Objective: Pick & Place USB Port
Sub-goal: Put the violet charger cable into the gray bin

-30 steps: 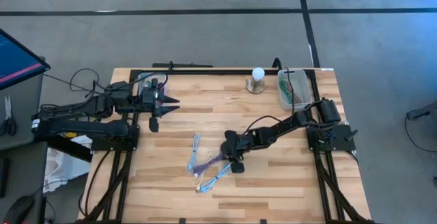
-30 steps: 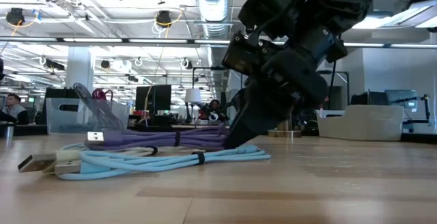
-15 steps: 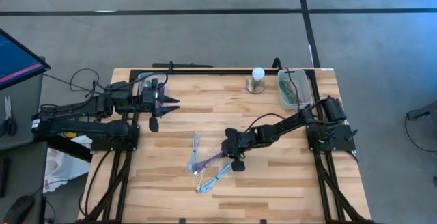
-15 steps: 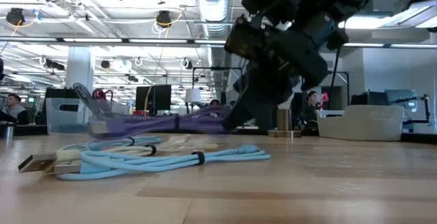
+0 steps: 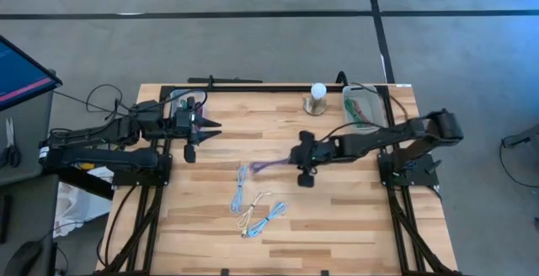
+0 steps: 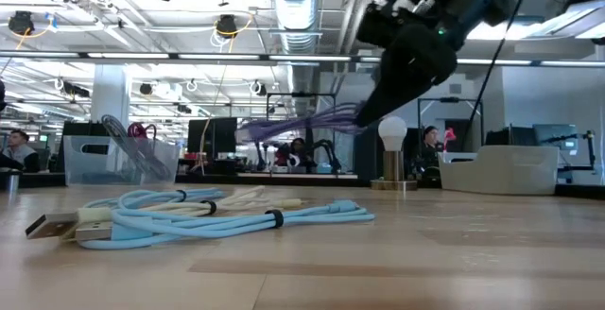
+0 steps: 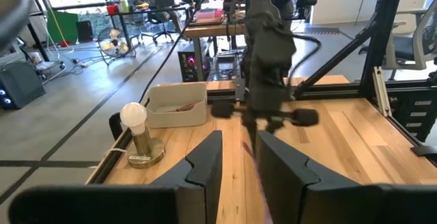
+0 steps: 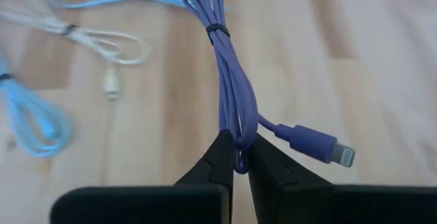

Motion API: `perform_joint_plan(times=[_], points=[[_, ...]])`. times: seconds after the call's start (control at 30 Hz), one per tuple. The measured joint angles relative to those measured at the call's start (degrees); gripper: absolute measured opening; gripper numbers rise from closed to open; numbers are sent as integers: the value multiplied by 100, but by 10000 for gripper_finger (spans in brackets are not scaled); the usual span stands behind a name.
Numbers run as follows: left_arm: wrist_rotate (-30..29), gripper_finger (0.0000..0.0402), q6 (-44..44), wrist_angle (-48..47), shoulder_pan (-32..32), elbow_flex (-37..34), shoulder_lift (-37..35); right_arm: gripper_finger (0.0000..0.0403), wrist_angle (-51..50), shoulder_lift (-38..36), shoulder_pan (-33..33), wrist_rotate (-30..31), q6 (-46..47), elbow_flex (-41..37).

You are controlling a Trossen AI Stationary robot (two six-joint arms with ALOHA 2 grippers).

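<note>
Above table (image 5: pixel 337 217), purple cable (image 8: pixel 232 94) in right tool (image 8: pixel 235 157)

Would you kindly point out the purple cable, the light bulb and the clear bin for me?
purple cable (image 8: pixel 235 94): right wrist view, on the bundled strands above the fingers.
light bulb (image 5: pixel 317 91): high view, on its white globe.
clear bin (image 5: pixel 376 108): high view, on its right rim.

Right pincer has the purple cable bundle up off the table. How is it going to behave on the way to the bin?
Likely floppy: the purple cable trails from the right pincer, pinched at one end. Its tie should keep the loops together, though the free plug may swing. It looks light, lifted clear of the table in the low view, so slipping seems unlikely.
</note>
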Motion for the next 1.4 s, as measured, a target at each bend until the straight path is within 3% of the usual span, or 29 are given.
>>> perform_joint_plan(times=[0.3, 1.0, 1.4], points=[[-2, 90, 1, -1, 0, 0, 1, 14, -727, -1388, -237, 961, 500, -630], [0, 90, 1, -11, 0, 0, 1, 11, -4747, -3825, -528, 3225, 2773, -658], [0, 90, 1, -23, 0, 0, -1, 11, -5040, -4484, -845, 3718, 3229, -658]])
